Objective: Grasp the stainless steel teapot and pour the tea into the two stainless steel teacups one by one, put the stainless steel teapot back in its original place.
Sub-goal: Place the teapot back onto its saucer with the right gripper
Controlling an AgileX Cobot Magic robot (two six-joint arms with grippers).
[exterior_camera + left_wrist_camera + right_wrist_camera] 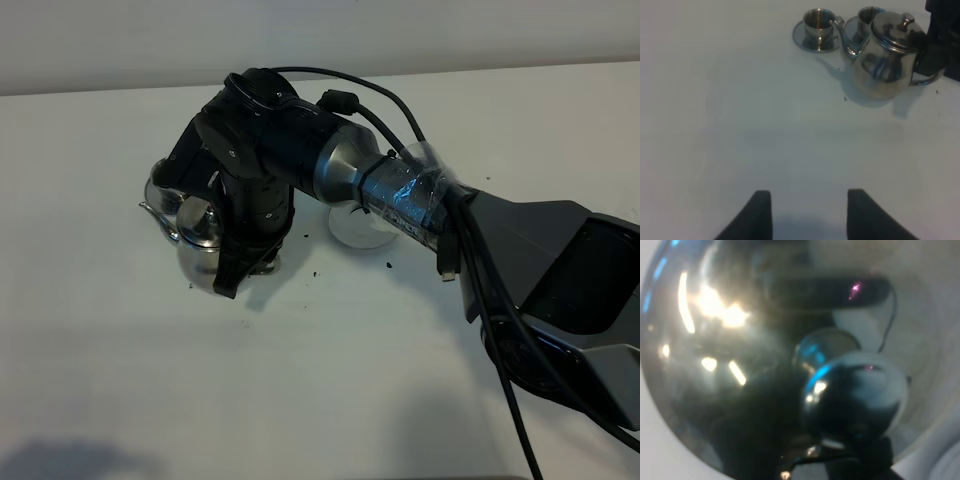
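The right pincer [232,285] was clamped on the teapot [888,60] handle, the pot held just off the surface [740,125]. The cups [819,26] were seen just beyond. The left pincer [809,210] was held apart, well away.

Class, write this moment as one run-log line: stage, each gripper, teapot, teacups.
stage: teapot grasped | right gripper: shut on teapot handle | left gripper: open, empty | teapot: upright beside teacups | teacups: upright on saucers

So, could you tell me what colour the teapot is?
Shiny silver steel teapot, clearest in the left wrist view.
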